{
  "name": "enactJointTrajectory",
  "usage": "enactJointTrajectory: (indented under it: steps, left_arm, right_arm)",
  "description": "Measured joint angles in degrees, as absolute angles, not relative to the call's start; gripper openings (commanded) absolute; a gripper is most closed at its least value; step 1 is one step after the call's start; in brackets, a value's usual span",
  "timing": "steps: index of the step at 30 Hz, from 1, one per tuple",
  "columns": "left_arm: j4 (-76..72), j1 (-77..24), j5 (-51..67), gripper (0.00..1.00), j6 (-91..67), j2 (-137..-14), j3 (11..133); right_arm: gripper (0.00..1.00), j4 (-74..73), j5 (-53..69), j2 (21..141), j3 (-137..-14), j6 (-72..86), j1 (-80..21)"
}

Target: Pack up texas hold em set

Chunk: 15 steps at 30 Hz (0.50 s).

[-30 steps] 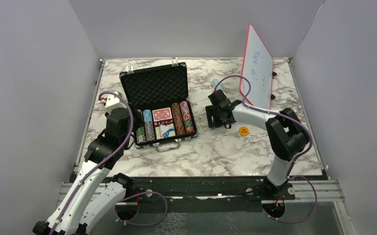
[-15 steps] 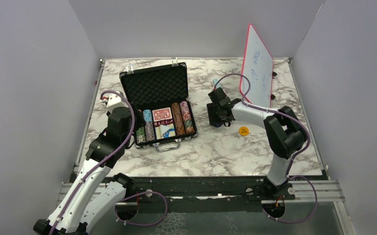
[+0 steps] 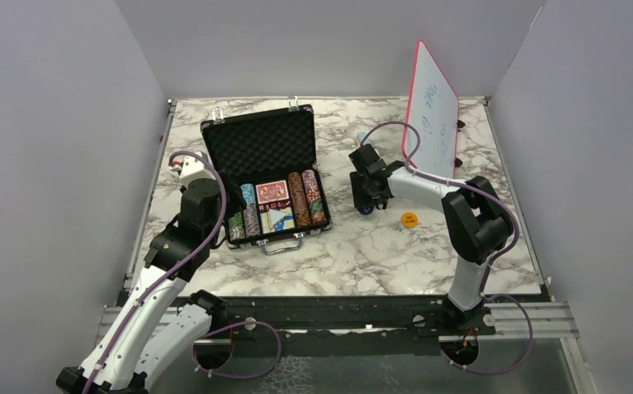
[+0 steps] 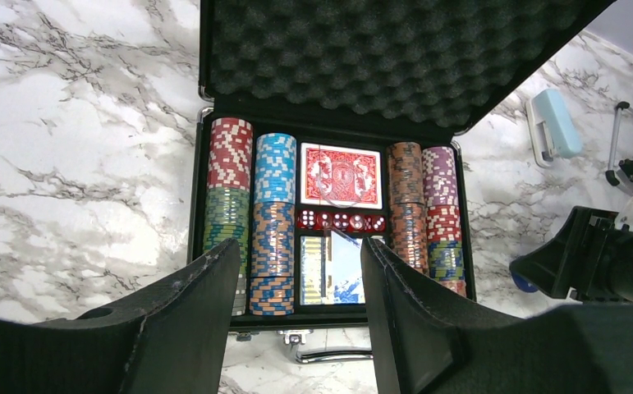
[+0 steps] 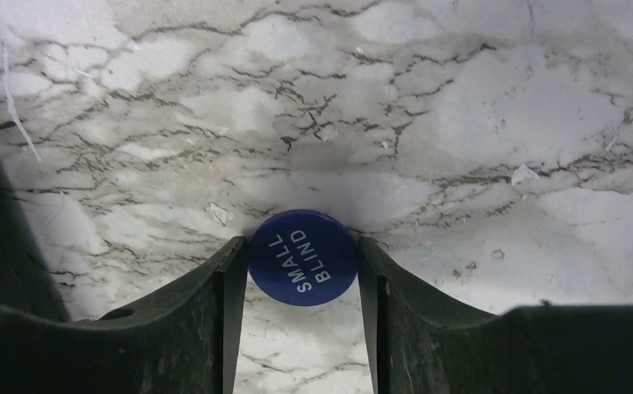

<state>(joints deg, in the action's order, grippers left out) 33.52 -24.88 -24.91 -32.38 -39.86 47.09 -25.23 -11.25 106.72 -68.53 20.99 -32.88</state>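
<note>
Our right gripper [image 3: 365,199] pinches the blue button [image 5: 301,257] right of the open briefcase [image 3: 263,144]. Chips [image 4: 273,222], decks [image 4: 340,175] and dice [image 4: 340,222] sit packed, a yellow button [image 3: 410,219] lies outside, and our left gripper [image 4: 300,246] hangs spread.

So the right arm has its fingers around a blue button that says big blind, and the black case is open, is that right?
Nearly. The right gripper does have its fingers around a blue button and the black case is open, but the button reads SMALL BLIND, not big blind. The right wrist view shows the lettering.
</note>
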Motion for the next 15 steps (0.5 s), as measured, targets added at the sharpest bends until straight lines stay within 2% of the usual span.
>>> enactJointTrajectory:
  steps: [8,15]
  left_arm:
    - [33.5,-24.9,-24.9,0.59,-32.4,-40.5,47.1]
    - [33.2,-24.9,-24.9,0.59,-32.4,-40.4,47.1]
  right_arm:
    - [0.55,-30.7,-9.9,104.0,-70.3,21.5,-33.4]
    - [0.55,-32.4,-7.8,102.9,-77.0,23.7,-37.1]
